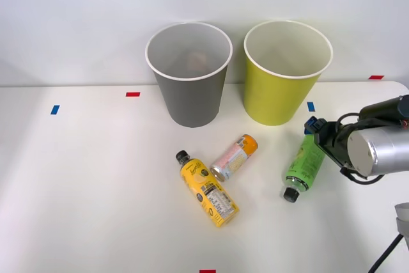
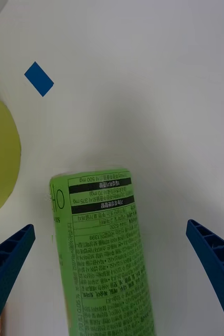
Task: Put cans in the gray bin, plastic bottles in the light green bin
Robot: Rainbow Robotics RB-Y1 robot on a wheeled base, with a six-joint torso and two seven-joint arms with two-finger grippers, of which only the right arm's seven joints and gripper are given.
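On the white table (image 1: 83, 177), toward the robot's right: green bottle (image 1: 304, 164) lying flat, black cap toward the robot, base toward the light green bin (image 1: 285, 84). Right pincer (image 2: 112, 283) spread wide, one blue ribbed finger (image 2: 7, 268) on each side of that bottle, neither touching it. Nearer the middle: yellow bottle (image 1: 209, 190) on its side, cap pointing away from the robot, and just beside it the can (image 1: 234, 157), also on its side, orange end toward the bins. At the far side, standing upright side by side: gray bin (image 1: 190, 97) to the left, light green bin to the right. Blue tape mark (image 2: 39, 79) on the table near the lime bin's base.
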